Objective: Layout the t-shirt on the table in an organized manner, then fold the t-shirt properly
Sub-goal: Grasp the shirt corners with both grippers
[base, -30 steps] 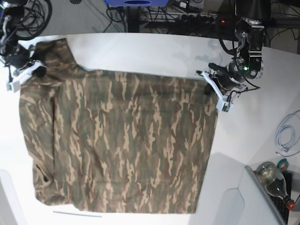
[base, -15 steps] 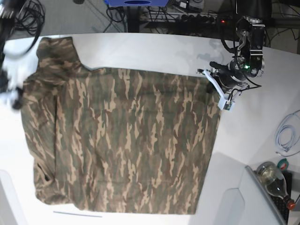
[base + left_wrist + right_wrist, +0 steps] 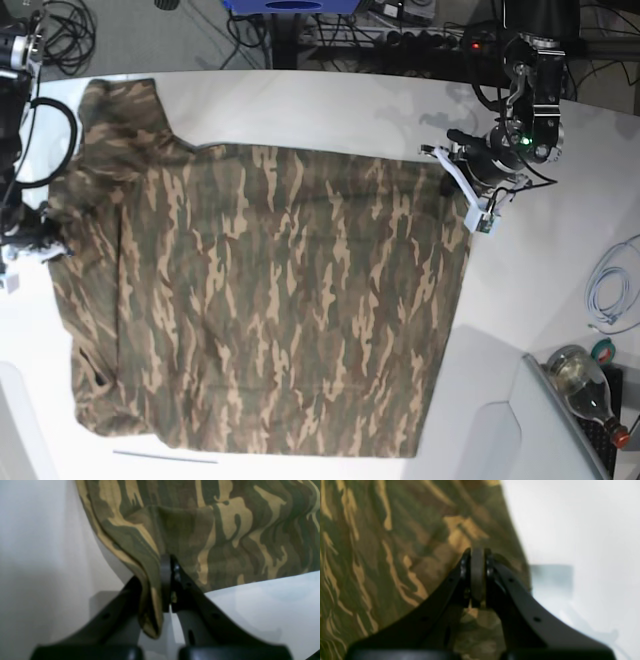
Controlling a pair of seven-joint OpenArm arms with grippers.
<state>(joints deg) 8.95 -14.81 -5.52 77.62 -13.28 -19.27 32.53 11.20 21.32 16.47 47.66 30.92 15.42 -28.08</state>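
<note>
Presently, item one: the t-shirt (image 3: 265, 300), camouflage cloth, lies spread across the middle of the table (image 3: 330, 105), mostly flat, with a bunched sleeve at the far left and a small tucked fold at the near left corner.

Item two: left gripper (image 3: 168, 580), at the shirt's far right corner. I see its jaws pinched together on the hem, with a flap of cloth hanging over one finger.

Item three: right gripper (image 3: 477, 575), at the shirt's left edge. Its jaws are closed; the wrist view is blurred, and I cannot tell whether cloth sits between them.

Risks, as I judge them:
- If the right grip is empty, a pull from the left alone would drag the shirt askew.
- Draped flap may snag on release.
- Uneven tension would deepen the left-side wrinkles before folding.
</note>
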